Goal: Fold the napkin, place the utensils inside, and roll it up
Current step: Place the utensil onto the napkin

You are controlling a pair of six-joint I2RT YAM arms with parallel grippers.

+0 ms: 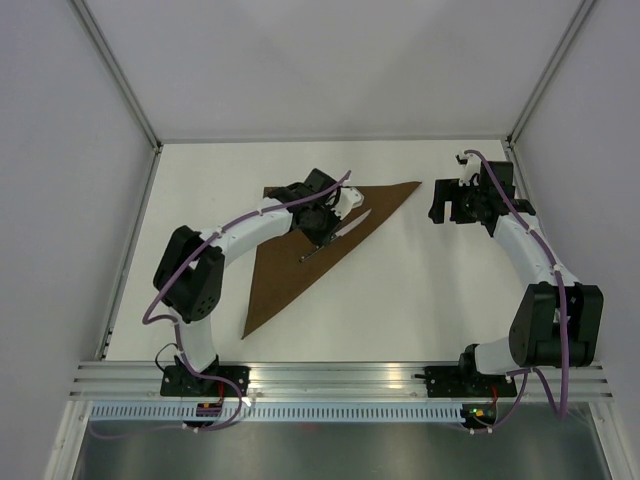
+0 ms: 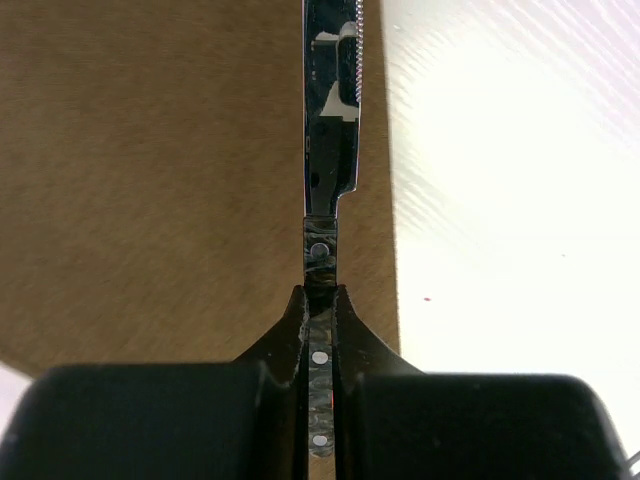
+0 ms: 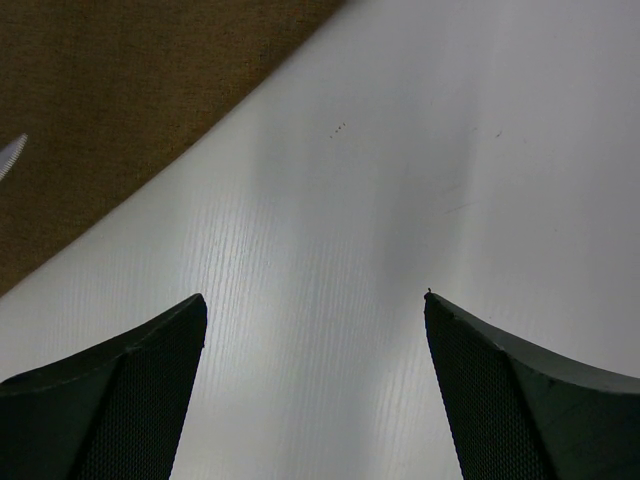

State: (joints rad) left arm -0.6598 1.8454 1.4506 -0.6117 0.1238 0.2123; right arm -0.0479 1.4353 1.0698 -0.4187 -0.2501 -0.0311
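Clamping the riveted handle of a knife (image 2: 330, 150), the left gripper (image 2: 320, 300) is pressing its two fingers tight against the metal. The serrated blade is pointing straight ahead of the fingers.

Under and to the left of this gripper, the napkin (image 2: 150, 180) is lying as a brown triangle, already folded. The knife's long axis is running parallel to the napkin's long edge, just inside it. Bare white table (image 2: 520, 200) is showing to the right of that edge. Whether the blade is touching the cloth cannot be told.

Further right, the right gripper (image 3: 314, 296) is hanging with its fingers spread wide, grasping nothing, over bare table. The napkin's edge is lying ahead of it and to its left, well apart. The left arm is the nearer one, so setting the knife down looks like its job.

Counted: one napkin, one knife, two grippers. No fork or spoon is showing.
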